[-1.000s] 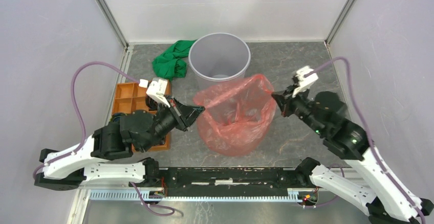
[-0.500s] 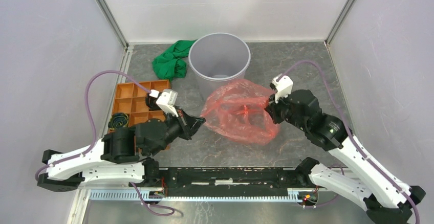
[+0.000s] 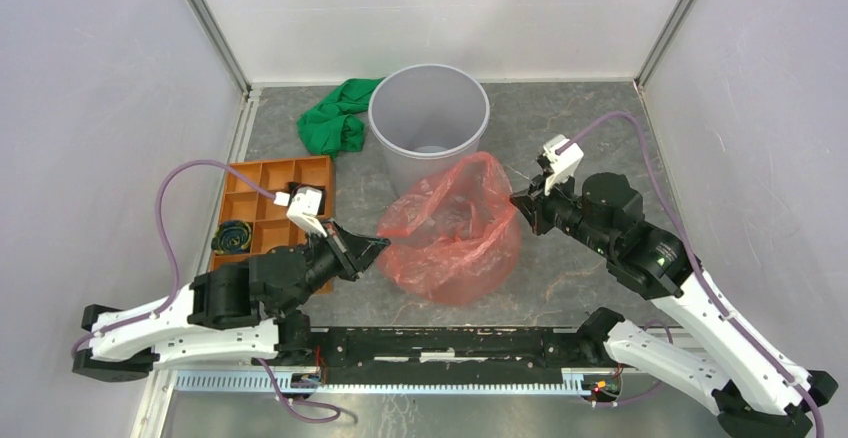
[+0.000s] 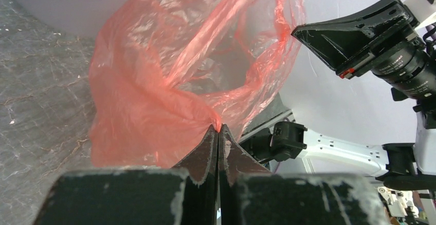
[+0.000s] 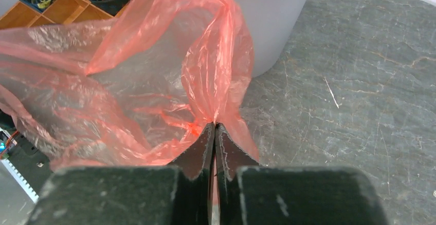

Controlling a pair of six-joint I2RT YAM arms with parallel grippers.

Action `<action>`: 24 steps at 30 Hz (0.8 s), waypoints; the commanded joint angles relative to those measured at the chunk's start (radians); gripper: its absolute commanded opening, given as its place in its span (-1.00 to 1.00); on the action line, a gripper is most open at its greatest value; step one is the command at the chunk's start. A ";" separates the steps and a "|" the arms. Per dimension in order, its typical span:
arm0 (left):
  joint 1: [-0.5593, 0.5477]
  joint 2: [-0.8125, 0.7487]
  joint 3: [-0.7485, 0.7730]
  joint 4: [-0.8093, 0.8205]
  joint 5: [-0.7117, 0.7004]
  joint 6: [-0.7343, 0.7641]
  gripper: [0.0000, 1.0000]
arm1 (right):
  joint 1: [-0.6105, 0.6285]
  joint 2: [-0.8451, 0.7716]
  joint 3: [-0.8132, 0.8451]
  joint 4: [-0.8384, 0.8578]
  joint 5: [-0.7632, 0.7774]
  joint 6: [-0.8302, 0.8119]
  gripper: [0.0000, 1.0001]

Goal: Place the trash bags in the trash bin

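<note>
Top external: red bag [image 3: 450, 238] pinched at nine o'clock by left gripper [image 3: 380, 246], three by right gripper [image 3: 517, 201]; hanging loose in front of trash bin [image 3: 420, 166].

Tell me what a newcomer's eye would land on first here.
The translucent red plastic bag dominates the middle of the scene, spread between the left tool and the right tool, each shut on an edge of it. Just behind it stands the open grey bin, with a crumpled green cloth on its left side and an orange tray near the left arm.
</note>
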 commanded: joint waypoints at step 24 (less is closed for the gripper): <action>0.002 0.061 -0.036 -0.228 0.131 -0.318 0.18 | 0.000 -0.097 -0.040 0.184 -0.020 -0.017 -0.99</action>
